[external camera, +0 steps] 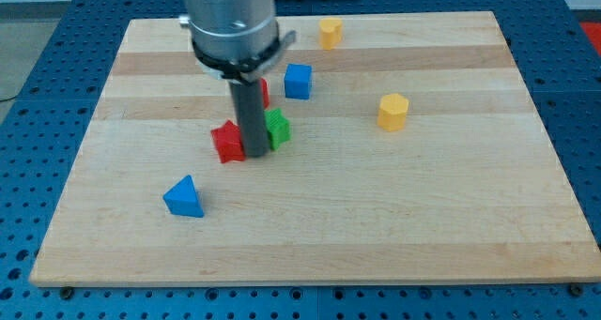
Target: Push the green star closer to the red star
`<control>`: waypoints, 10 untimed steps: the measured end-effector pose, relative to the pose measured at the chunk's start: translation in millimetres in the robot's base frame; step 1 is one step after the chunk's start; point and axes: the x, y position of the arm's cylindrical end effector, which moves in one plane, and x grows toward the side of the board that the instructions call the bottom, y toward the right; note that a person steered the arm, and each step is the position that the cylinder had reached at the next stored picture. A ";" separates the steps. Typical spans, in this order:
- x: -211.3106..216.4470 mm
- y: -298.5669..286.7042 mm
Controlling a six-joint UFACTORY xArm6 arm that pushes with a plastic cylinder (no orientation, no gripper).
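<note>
Wooden table (pixel 423 217) on blue pegboard. Tool tip (pixel 256 155), a bare rod grasping nothing, is wedged left of centre between red star (pixel 227 142) and green star (pixel 277 128); the gap looks nearly closed.

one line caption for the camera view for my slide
My tip sits between the red star and green star, which lie nearly side by side on the wooden board.

Blue cube (pixel 298 81) behind the stars.
</note>
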 end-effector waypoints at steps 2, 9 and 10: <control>-12.7 -36.4; -19.6 13.3; 16.2 37.0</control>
